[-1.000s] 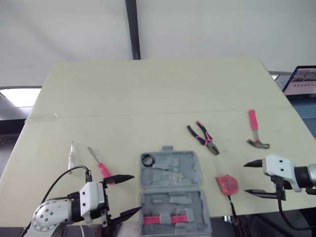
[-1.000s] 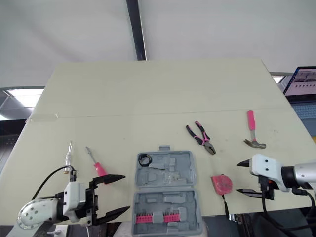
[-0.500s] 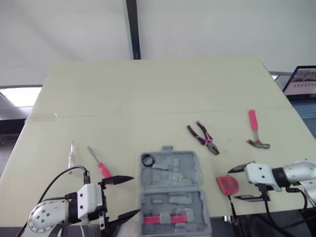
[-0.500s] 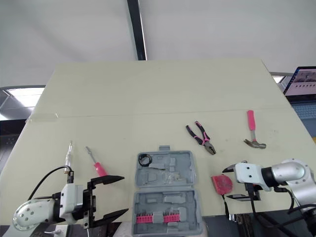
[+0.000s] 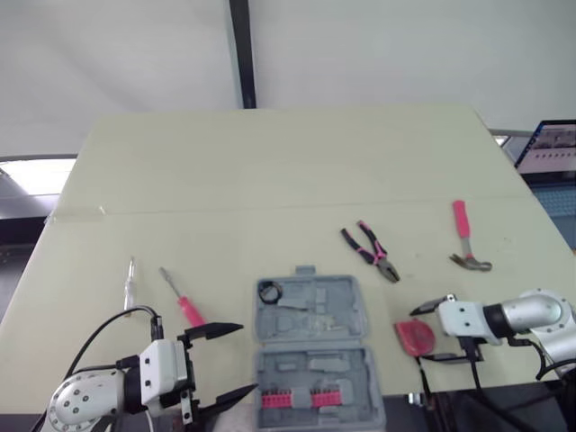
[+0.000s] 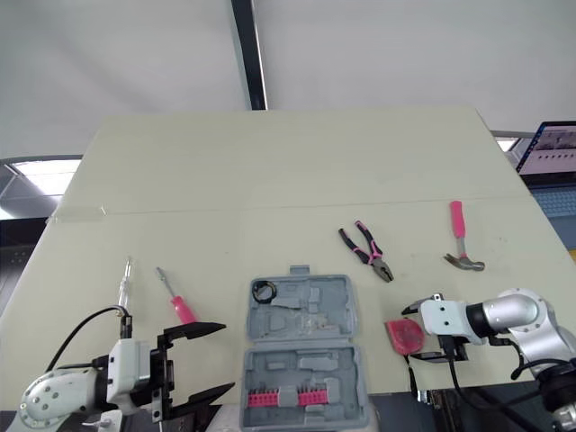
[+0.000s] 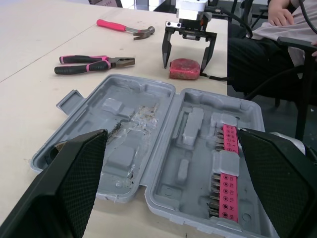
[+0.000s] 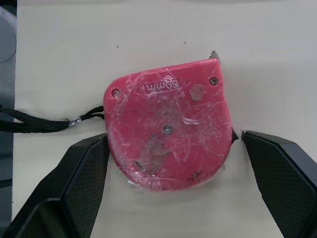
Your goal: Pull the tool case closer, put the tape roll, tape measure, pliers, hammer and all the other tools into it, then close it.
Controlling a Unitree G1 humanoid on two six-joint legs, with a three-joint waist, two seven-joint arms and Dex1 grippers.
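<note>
The right gripper (image 6: 408, 334) has moved; one second ago it hung out at 3 o'clock from the red tape measure (image 8: 168, 124), well apart from it; now it has slid in, and one black finger sits on each side of the tape measure; the fingers are wide apart and very near its sides, and they do not squeeze it yet, so the gripper holds nothing.

The tape measure lies flat on the table (image 5: 270, 171), just beside the tool case (image 5: 310, 346), at 3 o'clock from it; it has not moved.

The left gripper (image 6: 229, 357) has slipped back a bit toward the robot; it is wide open too, holds nothing, and waits at 9 o'clock from the case.

The case lies open and near the robot; the black tape roll (image 5: 268, 291) already sits in its 11 o'clock corner; the pliers (image 5: 370, 250) and hammer (image 5: 466, 238) wait at 2 o'clock, the pink screwdriver (image 5: 183, 301) at 9 o'clock.

So the pulling part looks done; the tape measure seems to be the next thing to go in; the fingers need to close on it first.
</note>
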